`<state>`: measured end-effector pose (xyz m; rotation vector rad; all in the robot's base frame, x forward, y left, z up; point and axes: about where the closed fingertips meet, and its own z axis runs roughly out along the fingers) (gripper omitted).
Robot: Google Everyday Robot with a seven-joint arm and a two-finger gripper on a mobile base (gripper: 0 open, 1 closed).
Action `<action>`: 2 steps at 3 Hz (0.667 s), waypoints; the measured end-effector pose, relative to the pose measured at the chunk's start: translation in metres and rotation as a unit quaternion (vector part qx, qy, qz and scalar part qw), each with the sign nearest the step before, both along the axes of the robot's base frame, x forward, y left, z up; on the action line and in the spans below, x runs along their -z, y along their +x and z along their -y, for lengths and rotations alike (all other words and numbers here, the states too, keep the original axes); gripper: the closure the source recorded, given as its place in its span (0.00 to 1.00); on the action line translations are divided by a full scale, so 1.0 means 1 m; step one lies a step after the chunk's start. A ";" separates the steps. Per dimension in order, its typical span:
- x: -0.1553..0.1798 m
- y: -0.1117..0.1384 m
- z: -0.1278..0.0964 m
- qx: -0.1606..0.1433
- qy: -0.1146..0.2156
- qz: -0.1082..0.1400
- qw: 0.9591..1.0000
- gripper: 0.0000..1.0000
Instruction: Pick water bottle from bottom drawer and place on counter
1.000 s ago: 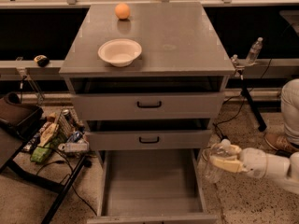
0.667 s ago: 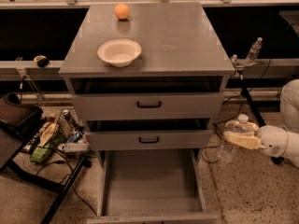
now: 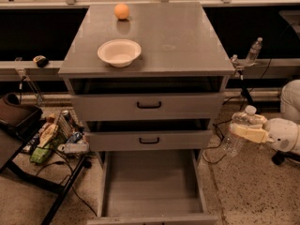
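Observation:
My gripper (image 3: 246, 129) is to the right of the cabinet, level with the middle drawer, shut on the water bottle (image 3: 237, 132). The bottle is clear ribbed plastic with a white cap, held tilted with the cap up and to the right, in the air over the floor. The bottom drawer (image 3: 150, 182) is pulled out at the foot of the cabinet, its flat grey floor bare. The counter (image 3: 187, 36) is the glossy grey top of the cabinet, above and to the left of my gripper.
A white bowl (image 3: 119, 52) and an orange ball (image 3: 122, 11) stand on the counter's left half. A second small clear bottle (image 3: 253, 51) stands on the ledge at the right. A rack of clutter (image 3: 51, 137) stands left of the cabinet. Two upper drawers with black handles (image 3: 149, 105) are slightly open.
My gripper has carried the bottle up and to the right, from beside the drawer's right wall to mid-drawer height beside the cabinet.

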<state>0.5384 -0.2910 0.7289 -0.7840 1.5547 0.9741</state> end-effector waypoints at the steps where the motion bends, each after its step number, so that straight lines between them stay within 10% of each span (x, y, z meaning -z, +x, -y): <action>1: -0.070 0.016 0.007 0.039 -0.024 0.003 0.999 1.00; 2: -0.170 0.054 0.020 0.088 -0.042 0.003 0.995 1.00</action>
